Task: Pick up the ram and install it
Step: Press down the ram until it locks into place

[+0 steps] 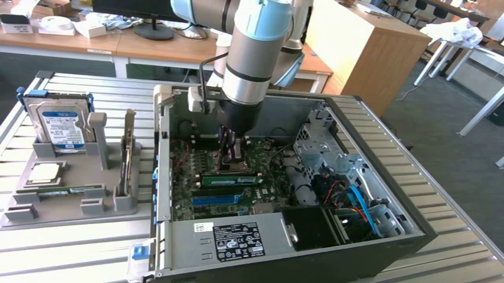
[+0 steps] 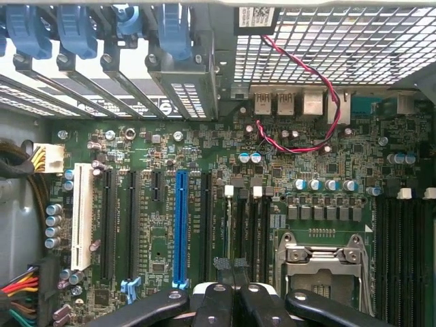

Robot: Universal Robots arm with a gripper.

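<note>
my gripper (image 1: 234, 154): jaws closed, empty, down inside the case over the motherboard (image 2: 204, 197) | the ram (image 1: 61, 190): upright in its slot on the motherboard, long axis running left-right in the exterior view

the computer case (image 1: 362, 127) is bare grey sheet metal, matt, with a perforated metal grille (image 2: 327, 48) at one wall. the circuit board (image 2: 204, 170) inside looks green and lightly glossy, set with plastic slots, one bright blue (image 2: 180, 225) and one white (image 2: 82, 214). the arm (image 1: 256, 53) has smooth brushed metal tubing with pale blue glossy plastic caps. the gripper (image 2: 235, 300) is black, smooth and slightly shiny. the holder tray (image 1: 71, 200) is matt grey plastic. the table (image 1: 71, 247) is ribbed pale metal.
</note>
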